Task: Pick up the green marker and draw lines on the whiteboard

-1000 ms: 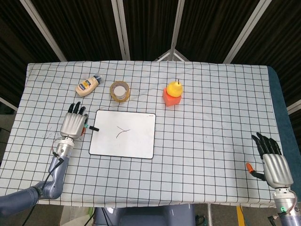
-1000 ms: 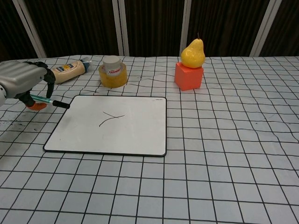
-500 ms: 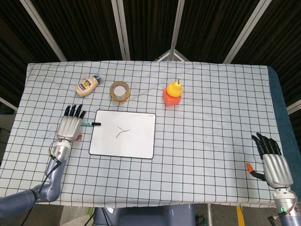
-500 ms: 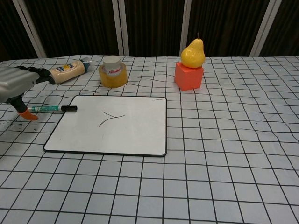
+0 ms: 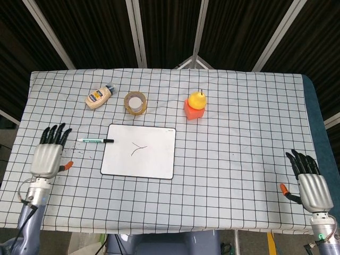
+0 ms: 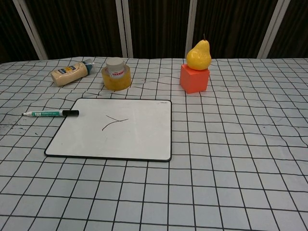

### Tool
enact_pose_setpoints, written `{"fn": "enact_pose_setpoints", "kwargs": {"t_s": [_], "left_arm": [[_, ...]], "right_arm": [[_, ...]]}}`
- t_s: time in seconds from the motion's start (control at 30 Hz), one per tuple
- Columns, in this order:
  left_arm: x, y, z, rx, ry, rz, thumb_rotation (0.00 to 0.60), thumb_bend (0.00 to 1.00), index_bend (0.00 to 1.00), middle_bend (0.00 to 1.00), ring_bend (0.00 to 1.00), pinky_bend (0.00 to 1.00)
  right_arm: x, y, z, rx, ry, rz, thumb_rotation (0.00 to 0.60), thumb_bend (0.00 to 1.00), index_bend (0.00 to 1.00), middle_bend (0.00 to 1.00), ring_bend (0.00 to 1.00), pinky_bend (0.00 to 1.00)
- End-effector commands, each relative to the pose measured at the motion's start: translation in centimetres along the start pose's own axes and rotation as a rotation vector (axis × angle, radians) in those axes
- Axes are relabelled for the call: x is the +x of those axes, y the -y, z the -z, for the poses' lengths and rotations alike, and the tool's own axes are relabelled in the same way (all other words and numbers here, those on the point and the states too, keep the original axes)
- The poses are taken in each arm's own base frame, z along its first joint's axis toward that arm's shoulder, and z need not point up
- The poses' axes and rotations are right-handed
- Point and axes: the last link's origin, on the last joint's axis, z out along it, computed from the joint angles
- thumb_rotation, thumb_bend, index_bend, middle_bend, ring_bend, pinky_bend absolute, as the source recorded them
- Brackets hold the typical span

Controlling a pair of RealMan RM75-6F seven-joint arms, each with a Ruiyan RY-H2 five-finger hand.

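Left robot hand [image 5: 47, 157] lay empty, fingers spread, well left of the green marker [image 5: 94, 141]; right robot hand [image 5: 309, 184] likewise empty at the table's right edge. Marker rested on the counter [image 5: 239, 122], black tip touching the whiteboard [image 5: 154, 159]. Crossed lines already marked the board; drawing seemed done.

Bright, even light, sharp, faint shadows

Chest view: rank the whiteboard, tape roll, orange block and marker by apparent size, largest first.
1. whiteboard
2. orange block and tape roll: look about alike, not ranked
3. green marker: long but thin, least area
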Motion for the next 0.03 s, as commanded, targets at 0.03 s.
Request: {"fn": "enact_pose_setpoints", "kwargs": {"t_s": [0.03], "left_arm": [[2.05, 0.81, 2.83, -0.013, -0.039, 0.039, 0.600, 0.19, 0.03, 0.00, 0.00, 0.00]], "right_arm": [[-0.04, 0.06, 0.08, 0.000, -0.005, 0.009, 0.600, 0.32, 0.00, 0.00, 0.00, 0.04]]}}
